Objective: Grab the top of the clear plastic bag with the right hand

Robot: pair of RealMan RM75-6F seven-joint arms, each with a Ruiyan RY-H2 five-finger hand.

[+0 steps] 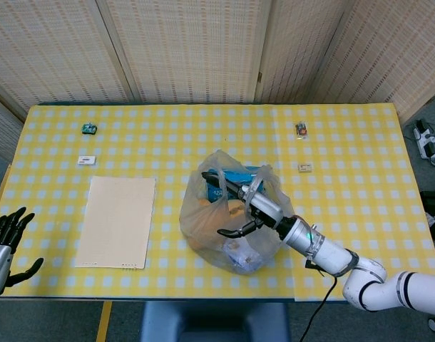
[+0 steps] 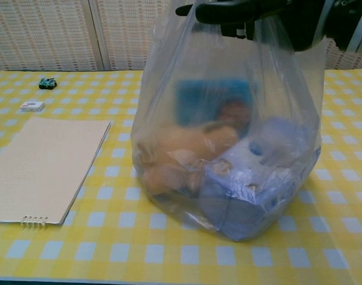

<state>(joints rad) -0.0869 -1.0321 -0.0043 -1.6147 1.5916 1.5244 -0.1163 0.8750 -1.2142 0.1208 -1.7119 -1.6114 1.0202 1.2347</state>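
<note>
The clear plastic bag [image 1: 203,221] stands upright near the table's front middle, holding a blue packet, an orange-brown item and a blue-and-white pack. In the chest view the bag [image 2: 228,154] fills the centre. My right hand [image 1: 244,208] reaches in from the right and lies across the bag's top, fingers spread over the opening and thumb apart on the near side, with one of the bag's handle loops hooked over the hand. The same right hand [image 2: 258,10] shows dark at the bag's upper edge. My left hand [image 1: 5,239] rests open at the table's front left corner, far from the bag.
A spiral notebook [image 1: 116,221] [image 2: 41,166] lies left of the bag. Small items sit further back: a green one [image 1: 89,129] [image 2: 47,83], a white one [image 1: 86,160] [image 2: 31,106], and two at the right [image 1: 301,130] [image 1: 305,167]. The yellow checked table [image 1: 360,178] ends just in front of the bag.
</note>
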